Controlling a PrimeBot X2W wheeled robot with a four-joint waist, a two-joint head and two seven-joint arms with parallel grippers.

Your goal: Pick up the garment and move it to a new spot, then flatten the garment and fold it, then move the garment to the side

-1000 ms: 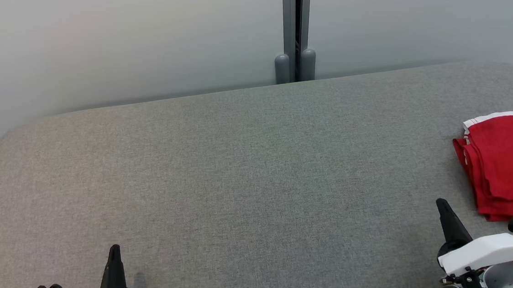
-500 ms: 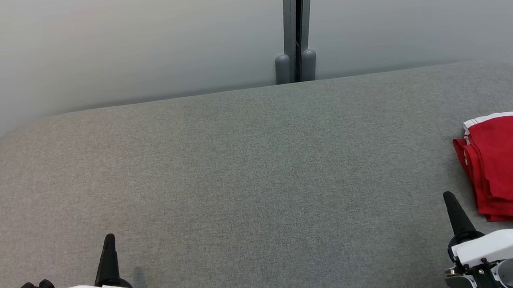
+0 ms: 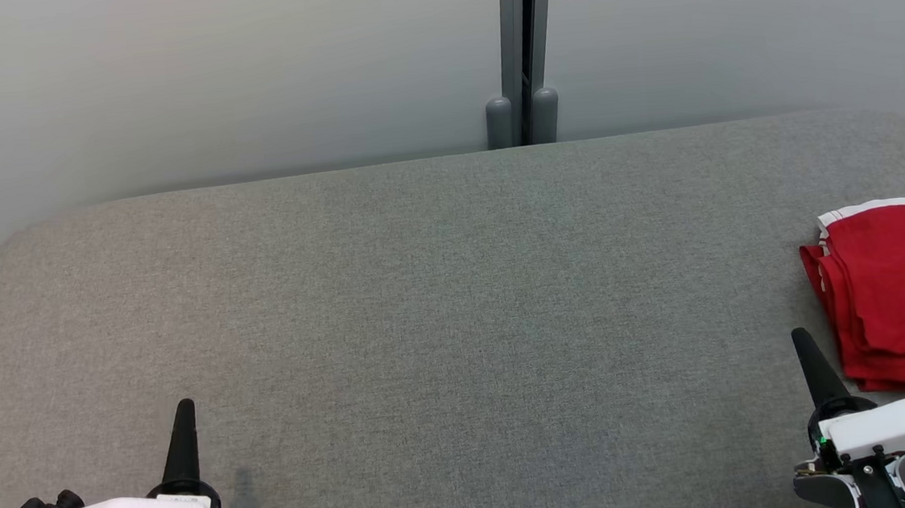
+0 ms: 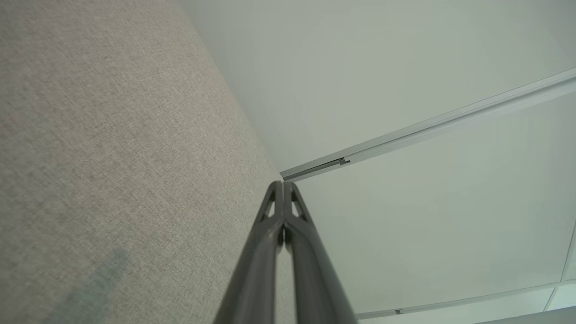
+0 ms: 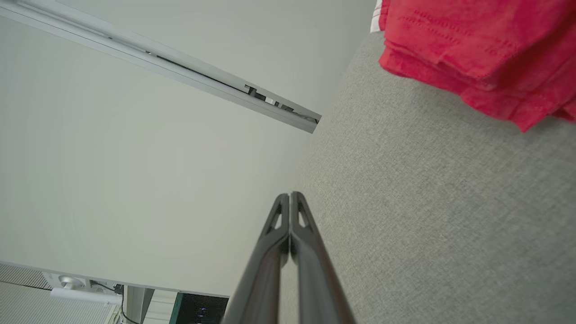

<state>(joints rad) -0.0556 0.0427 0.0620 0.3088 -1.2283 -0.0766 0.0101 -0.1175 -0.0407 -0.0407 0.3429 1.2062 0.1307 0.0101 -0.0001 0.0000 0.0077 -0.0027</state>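
The garment [image 3: 900,291] is red with a white trim, folded into a compact stack at the right edge of the grey table [image 3: 441,319]; the right wrist view has the garment [image 5: 477,49] at its upper right. My right gripper [image 3: 800,335] stands shut and empty just left of the stack's near corner, apart from it. In its own wrist view the right gripper [image 5: 290,194] has both fingers pressed together. My left gripper [image 3: 183,404] is shut and empty at the table's near left. The left gripper [image 4: 283,183] also has its fingers closed tip to tip.
A pale wall with a grey vertical post [image 3: 519,51] runs behind the table's far edge. The fabric tabletop has rounded far corners, and the garment reaches past the head view's right border.
Both grippers have swung slightly upright and outward near the front edge, the left tip rising, the right tip shifting right toward the garment. The garment has not moved.
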